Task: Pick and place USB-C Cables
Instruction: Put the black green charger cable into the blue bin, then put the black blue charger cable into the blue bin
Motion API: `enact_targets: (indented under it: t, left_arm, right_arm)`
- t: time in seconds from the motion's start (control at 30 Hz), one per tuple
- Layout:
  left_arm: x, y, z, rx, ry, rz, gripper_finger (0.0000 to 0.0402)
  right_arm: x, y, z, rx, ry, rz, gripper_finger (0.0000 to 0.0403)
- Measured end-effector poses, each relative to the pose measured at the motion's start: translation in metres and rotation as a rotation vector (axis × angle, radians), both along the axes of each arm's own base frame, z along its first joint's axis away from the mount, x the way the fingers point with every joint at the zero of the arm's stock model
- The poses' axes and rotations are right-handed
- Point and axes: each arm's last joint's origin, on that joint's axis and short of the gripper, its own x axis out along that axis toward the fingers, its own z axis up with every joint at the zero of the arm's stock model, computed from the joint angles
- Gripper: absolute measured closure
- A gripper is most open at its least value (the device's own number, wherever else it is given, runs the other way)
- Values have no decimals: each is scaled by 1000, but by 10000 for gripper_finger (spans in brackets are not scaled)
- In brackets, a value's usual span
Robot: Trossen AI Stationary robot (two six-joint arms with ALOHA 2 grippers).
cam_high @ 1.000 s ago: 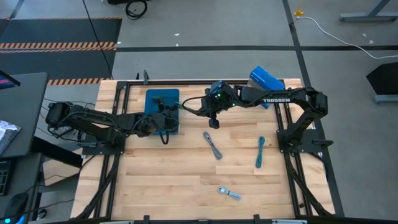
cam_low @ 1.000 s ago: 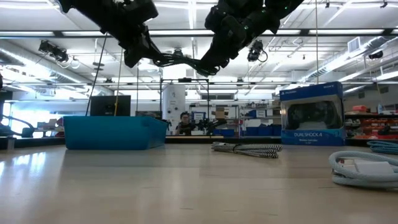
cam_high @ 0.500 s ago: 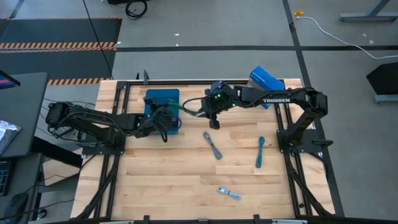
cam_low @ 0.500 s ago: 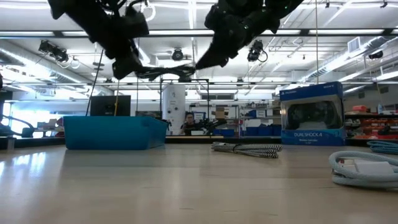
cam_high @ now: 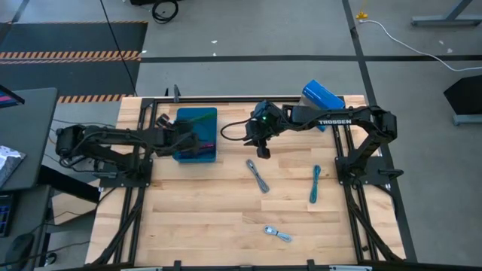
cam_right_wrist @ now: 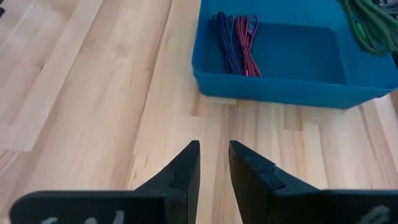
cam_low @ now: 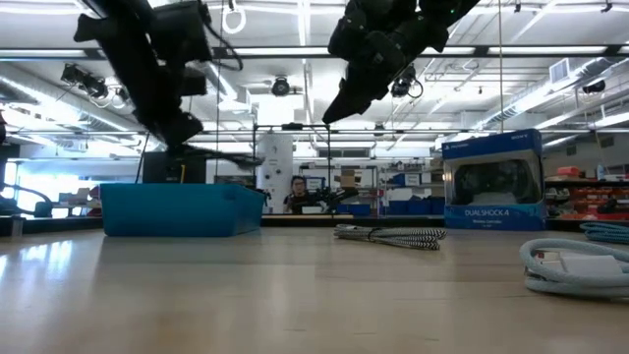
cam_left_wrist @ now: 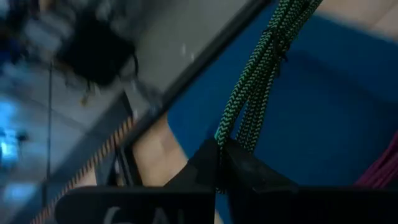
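My left gripper is over the blue tray and shut on the dark green cable, which shows above the tray in the low view. A purple cable and a magenta cable lie in the tray. My right gripper is open and holds nothing; it hangs over bare wood to the right of the tray. The grey cable, the teal cable and the pale blue-silver cable lie flat on the table. My left gripper pinches the green cable bundle near one end between its two fingers, several strands together. The fingers come from the table's left. The cable runs on beyond the fingertips, roughly level, lifted clear above the tray.
A blue-and-white box stands at the far right of the table, behind the right arm. Black frame rails run along the table's left and right sides. Bare wood lies between the tray and the loose cables and along the near edge.
The green cable spanned between both grippers; now it hangs from the left gripper alone and no longer reaches the right one. My left gripper has moved toward the table's left, carrying the cable over the tray. My right gripper has stayed about where it was.
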Motion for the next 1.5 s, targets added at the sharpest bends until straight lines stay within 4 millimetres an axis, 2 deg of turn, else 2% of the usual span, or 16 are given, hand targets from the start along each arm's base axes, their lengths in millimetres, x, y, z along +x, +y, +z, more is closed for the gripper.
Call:
enact_targets:
  t: [0.1, 0.37, 0.67, 0.8, 0.93, 1.03, 1.17, 1.33, 1.5]
  left_arm:
    - [-5, 4, -2, -68, -12, 44, 386]
    - [-1, 4, -4, -213, -104, 39, 360]
    - [0, 3, -5, -261, -137, 50, 277]
    - [1, 3, -4, -251, -104, -1, 242]
    - [13, 2, 14, -244, -68, -154, 222]
    - [28, -4, 33, -207, -82, -316, 219]
    - [50, -20, 57, -149, -162, -612, 226]
    - [63, -43, 68, -170, -263, -946, 234]
    - [66, -53, 70, -178, -300, -1078, 234]
  right_arm:
    - [0, 0, 0, 0, 0, -1, 311]
    - [-1, 0, -1, 10, 12, -10, 313]
    - [-2, 0, -2, 18, 26, -16, 313]
    - [-2, 0, -2, 26, 26, -25, 313]
    - [-3, 0, -3, 104, 52, -97, 313]
    - [-5, 0, -5, 169, 90, -226, 313]
    - [-16, 8, -14, 191, 260, -334, 313]
    - [-34, 24, -25, 161, 508, -433, 305]
    - [-53, 42, -29, 151, 738, -446, 300]
